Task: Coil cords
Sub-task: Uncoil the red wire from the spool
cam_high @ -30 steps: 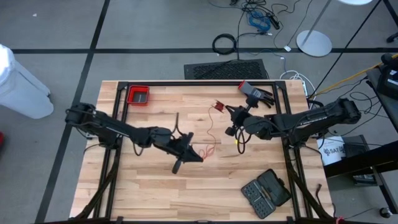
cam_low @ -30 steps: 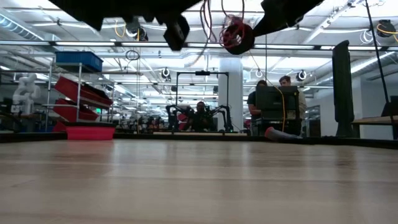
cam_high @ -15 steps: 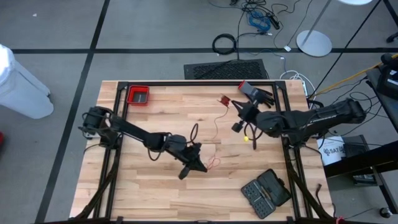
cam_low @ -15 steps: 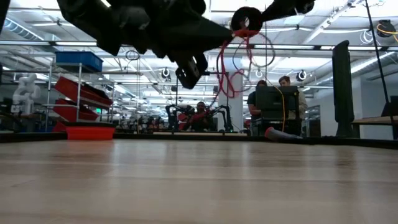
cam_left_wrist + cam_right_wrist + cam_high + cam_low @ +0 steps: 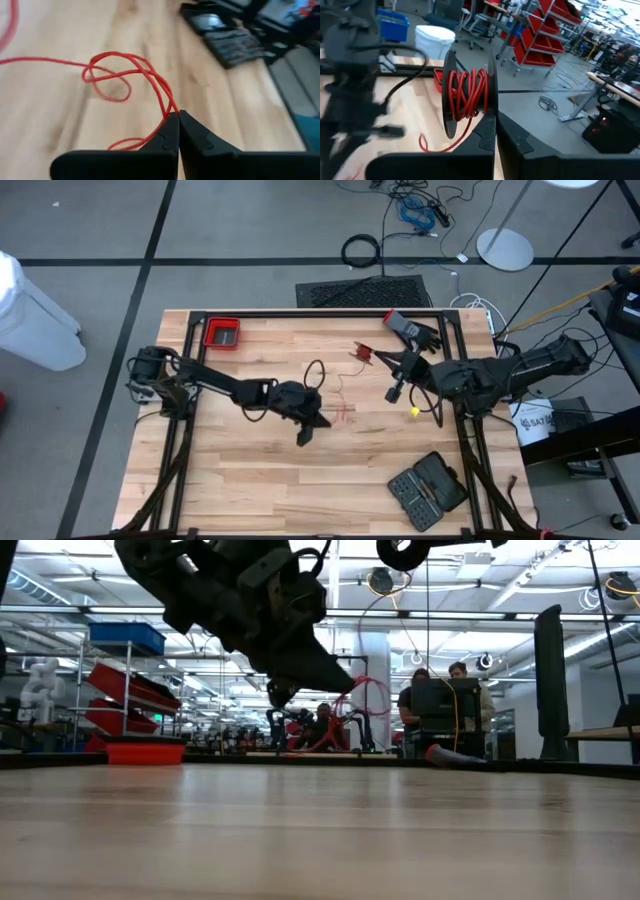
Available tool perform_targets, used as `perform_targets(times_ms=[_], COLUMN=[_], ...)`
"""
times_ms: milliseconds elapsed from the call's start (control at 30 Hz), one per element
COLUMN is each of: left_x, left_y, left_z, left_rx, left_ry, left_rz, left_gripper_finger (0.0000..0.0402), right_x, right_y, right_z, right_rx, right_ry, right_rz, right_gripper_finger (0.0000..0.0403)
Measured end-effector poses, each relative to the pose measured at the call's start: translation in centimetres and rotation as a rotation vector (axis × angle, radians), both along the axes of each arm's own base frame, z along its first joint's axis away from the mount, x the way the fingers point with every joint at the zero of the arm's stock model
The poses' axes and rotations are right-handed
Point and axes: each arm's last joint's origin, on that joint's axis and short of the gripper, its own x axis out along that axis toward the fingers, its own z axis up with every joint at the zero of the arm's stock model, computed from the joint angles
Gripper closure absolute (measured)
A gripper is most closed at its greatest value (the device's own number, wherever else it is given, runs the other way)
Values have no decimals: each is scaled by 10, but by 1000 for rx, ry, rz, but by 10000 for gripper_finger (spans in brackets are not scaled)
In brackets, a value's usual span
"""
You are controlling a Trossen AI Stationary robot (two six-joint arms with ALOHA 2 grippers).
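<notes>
Centrally, left gripper pinching red cord, bare table around

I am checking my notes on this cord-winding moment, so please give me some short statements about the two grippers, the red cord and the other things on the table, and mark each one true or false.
1. The left gripper is shut on the thin red cord. True.
2. The right gripper holds a black spool wound with red cord. True.
3. The small red plastic tray sits at the table's near right corner. False: it sits at the far left corner.
4. The black tool case lies shut. False: it lies open, near the front right.
5. The spool rests on the light wooden table. False: it is held above it.
</notes>
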Motion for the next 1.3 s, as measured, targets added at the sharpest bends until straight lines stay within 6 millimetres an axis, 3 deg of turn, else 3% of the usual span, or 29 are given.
perform_targets(times_ms=[267,500,800,933,1067,1300], left_x=[-16,-30,-34,-36,-36,-21], left_y=[13,14,3,5,9,-5], left_z=[14,21,34,38,46,67], left_rx=[80,72,87,147,209,224], left_ry=[95,174,118,106,65,-239], left_rz=[82,38,-22,54,158,134], left_gripper_finger=[398,393,285,258,253,253], right_x=[-2,-3,-5,-5,-5,-5], right_y=[7,8,7,7,7,7], right_z=[-3,-6,-11,-11,-11,-10], right_rx=[14,51,81,81,81,83], right_ry=[19,26,49,49,48,42], right_rz=[29,25,12,12,12,12], right_gripper_finger=[403,403,403,403,403,403])
